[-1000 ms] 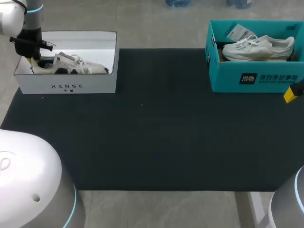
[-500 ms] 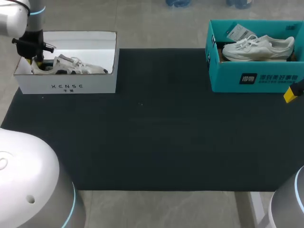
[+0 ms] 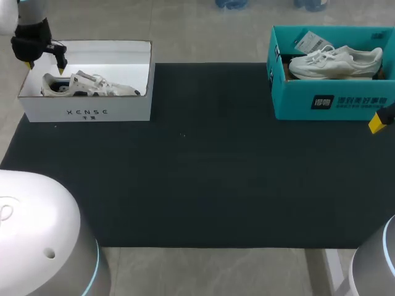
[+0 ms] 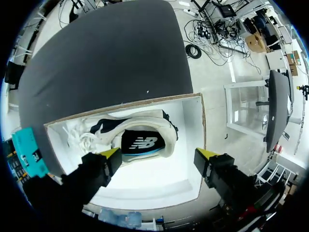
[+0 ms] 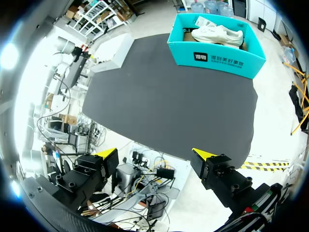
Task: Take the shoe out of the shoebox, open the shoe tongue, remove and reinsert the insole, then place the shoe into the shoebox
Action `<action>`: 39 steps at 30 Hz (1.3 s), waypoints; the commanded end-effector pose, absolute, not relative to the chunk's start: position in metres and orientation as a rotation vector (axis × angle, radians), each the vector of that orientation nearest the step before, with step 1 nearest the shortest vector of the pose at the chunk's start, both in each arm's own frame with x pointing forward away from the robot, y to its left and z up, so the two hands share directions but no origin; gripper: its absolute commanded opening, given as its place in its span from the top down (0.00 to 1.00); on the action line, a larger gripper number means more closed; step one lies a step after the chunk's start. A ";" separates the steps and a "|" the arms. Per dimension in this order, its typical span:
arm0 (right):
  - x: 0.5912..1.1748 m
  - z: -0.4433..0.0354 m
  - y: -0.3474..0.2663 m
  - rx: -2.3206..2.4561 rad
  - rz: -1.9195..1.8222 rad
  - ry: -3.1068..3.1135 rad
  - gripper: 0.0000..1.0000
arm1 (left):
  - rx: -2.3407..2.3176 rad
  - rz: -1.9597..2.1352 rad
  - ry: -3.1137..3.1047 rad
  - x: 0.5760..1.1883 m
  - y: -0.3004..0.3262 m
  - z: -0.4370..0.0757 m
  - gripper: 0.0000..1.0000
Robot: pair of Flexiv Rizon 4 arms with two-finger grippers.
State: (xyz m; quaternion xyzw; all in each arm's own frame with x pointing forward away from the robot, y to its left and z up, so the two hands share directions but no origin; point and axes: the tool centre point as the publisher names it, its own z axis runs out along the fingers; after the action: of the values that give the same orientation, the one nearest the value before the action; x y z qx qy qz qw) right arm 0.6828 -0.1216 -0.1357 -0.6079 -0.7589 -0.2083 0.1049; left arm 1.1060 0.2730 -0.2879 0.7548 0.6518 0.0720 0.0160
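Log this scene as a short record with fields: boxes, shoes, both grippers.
white shoebox: open, at the far left corner of the black mat
pale shoe: lying inside the white shoebox, heel at the end under the left gripper
teal shoebox: open, far right, holds a white shoe
left gripper: open, empty, above the pale shoe's heel end
right gripper: open, empty, clear of both boxes

One white shoebox (image 3: 123, 108), one teal shoebox (image 3: 293, 102), two shoes (image 3: 92, 86) (image 3: 336, 61)
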 end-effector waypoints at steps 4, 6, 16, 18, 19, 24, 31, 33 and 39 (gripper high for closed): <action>0.684 -0.136 -0.121 -1.791 -0.610 -2.237 0.00 | 2.326 0.196 1.961 1.031 0.255 -0.239 0.00; 0.684 -0.136 -0.121 -1.791 -0.610 -2.237 0.00 | 2.330 0.182 1.936 1.021 0.248 -0.235 0.00; 0.684 -0.136 -0.121 -1.791 -0.610 -2.237 0.00 | 2.358 0.230 1.921 1.012 0.234 -0.232 0.00; 0.684 -0.136 -0.121 -1.791 -0.610 -2.237 0.00 | 2.358 0.230 1.921 1.012 0.234 -0.232 0.00; 0.684 -0.136 -0.121 -1.791 -0.610 -2.237 0.00 | 2.358 0.230 1.921 1.012 0.234 -0.232 0.00; 0.684 -0.136 -0.121 -1.791 -0.610 -2.237 0.00 | 2.358 0.230 1.921 1.012 0.234 -0.232 0.00; 0.762 -0.142 -0.154 -1.938 -0.264 -2.224 0.00 | 2.358 0.230 1.921 1.012 0.234 -0.232 0.00; 0.791 -0.143 -0.165 -2.009 -0.203 -2.201 0.00 | 2.358 0.230 1.921 1.012 0.234 -0.232 0.00; 0.874 -0.161 -0.201 -2.203 0.064 -2.092 0.00 | 2.358 0.230 1.921 1.012 0.234 -0.232 0.00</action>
State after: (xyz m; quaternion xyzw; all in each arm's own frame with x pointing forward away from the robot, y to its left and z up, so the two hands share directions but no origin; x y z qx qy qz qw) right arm 0.7806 -0.2000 -0.1624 -0.7017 -0.7043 -0.1081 -0.0015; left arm 1.0126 0.2336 -0.2317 0.7722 0.6295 0.0737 0.0453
